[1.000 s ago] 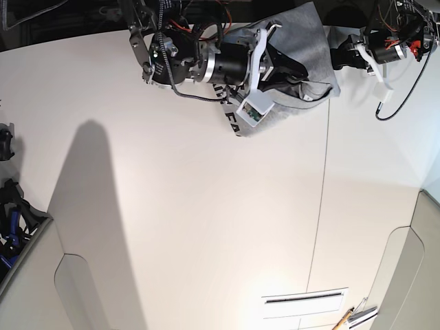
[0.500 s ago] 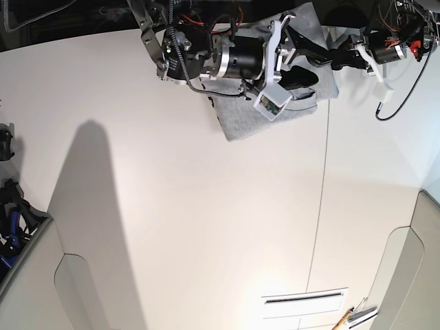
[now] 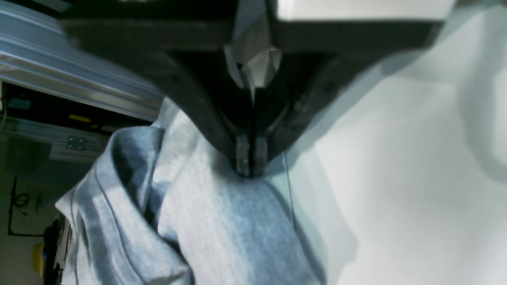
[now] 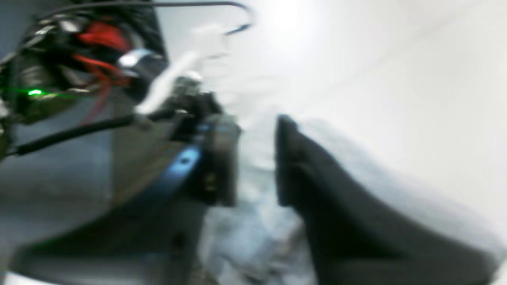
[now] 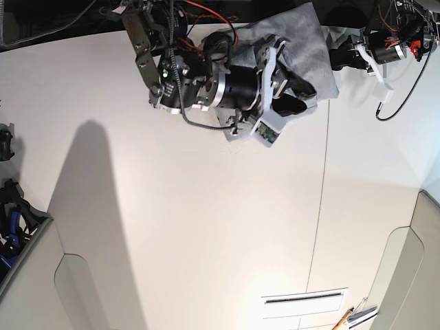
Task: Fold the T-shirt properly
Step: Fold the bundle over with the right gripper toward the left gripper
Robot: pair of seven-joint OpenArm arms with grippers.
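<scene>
The grey T-shirt point(image 5: 306, 31) lies bunched at the table's far edge, partly under my right arm. In the left wrist view my left gripper point(image 3: 249, 172) is shut on a ridge of the grey T-shirt point(image 3: 222, 233), which hangs in folds below it. In the base view that left gripper point(image 5: 338, 58) sits at the shirt's right edge. My right gripper point(image 5: 301, 96) hovers over the shirt's front part. The right wrist view is blurred: the right gripper point(image 4: 255, 162) has its dark fingers point(image 4: 222, 158) a little apart, with pale grey cloth showing in the gap. The lettering is hidden.
The white table point(image 5: 206, 220) has a seam line point(image 5: 320, 206) running front to back. A slotted panel point(image 5: 304, 299) and a small tool point(image 5: 350, 317) lie near the front right. Dark gear point(image 5: 10, 213) sits off the left edge. Cables hang at the far right point(image 5: 399, 96).
My right gripper let go of the shirt fold it held, opened wide and has partly closed again. Its arm shifted a little over the shirt, hiding the lettering. The left gripper stayed put.
</scene>
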